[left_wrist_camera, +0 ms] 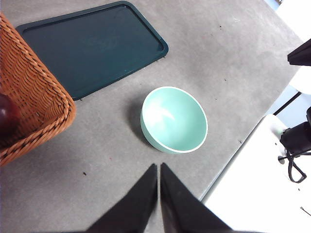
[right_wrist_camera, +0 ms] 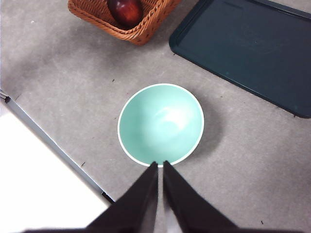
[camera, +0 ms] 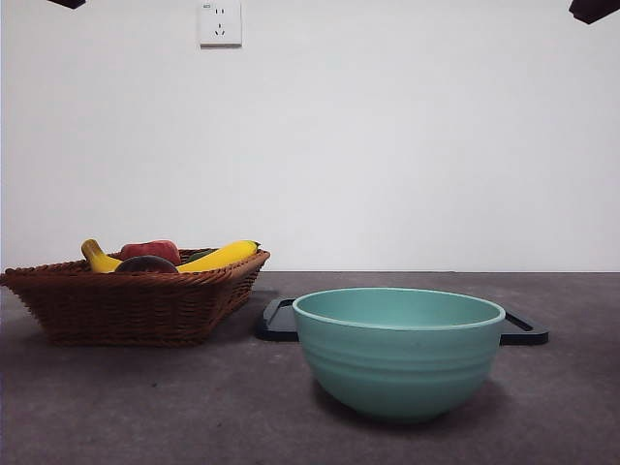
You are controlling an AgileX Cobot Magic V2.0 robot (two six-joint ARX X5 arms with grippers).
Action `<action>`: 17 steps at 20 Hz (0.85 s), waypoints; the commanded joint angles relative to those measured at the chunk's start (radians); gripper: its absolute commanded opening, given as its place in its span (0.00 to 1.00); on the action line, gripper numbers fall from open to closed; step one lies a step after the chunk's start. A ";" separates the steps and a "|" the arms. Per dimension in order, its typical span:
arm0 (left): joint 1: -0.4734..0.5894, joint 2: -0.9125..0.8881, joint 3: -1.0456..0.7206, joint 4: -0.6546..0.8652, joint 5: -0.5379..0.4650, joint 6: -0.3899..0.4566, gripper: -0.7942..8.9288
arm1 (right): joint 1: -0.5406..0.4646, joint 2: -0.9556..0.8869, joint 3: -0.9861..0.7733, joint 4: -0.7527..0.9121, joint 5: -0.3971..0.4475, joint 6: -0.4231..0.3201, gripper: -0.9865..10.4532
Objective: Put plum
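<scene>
The plum (camera: 145,263), small, round and dark maroon, lies in the near part of a brown wicker basket (camera: 136,300) at the left of the table. It shows again at the basket's corner in both wrist views (left_wrist_camera: 7,116) (right_wrist_camera: 125,10). My left gripper (left_wrist_camera: 159,166) hangs high over the table, jaws shut and holding nothing, well away from the basket. The right gripper (right_wrist_camera: 160,164) is also shut and holding nothing, high above the near rim of a teal bowl (right_wrist_camera: 161,124).
The basket also holds a yellow banana (camera: 221,256) and a brighter red fruit (camera: 151,249). The teal bowl (camera: 398,351) stands in front of a dark flat tray (camera: 276,320). Black arm tips (camera: 593,9) show at the top corners.
</scene>
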 commanded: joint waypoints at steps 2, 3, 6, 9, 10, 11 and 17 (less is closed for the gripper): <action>0.006 -0.010 0.021 0.044 -0.027 0.045 0.09 | 0.005 0.006 0.013 0.011 0.003 -0.010 0.09; 0.025 -0.028 0.020 0.108 -0.094 0.044 0.09 | 0.005 0.006 0.013 0.010 0.003 -0.010 0.09; 0.116 -0.120 -0.015 0.391 -0.290 0.040 0.09 | 0.005 0.005 0.013 0.011 0.003 -0.010 0.09; 0.234 -0.264 -0.134 0.612 -0.408 0.041 0.09 | 0.005 0.006 0.013 0.011 0.003 -0.010 0.09; 0.269 -0.317 -0.192 0.667 -0.457 0.049 0.09 | 0.005 0.006 0.013 0.010 0.003 -0.010 0.09; 0.298 -0.371 -0.254 0.710 -0.507 0.057 0.09 | 0.005 0.006 0.013 0.010 0.003 -0.010 0.09; 0.411 -0.658 -0.626 0.829 -0.591 0.056 0.09 | 0.005 0.006 0.013 0.011 0.003 -0.010 0.09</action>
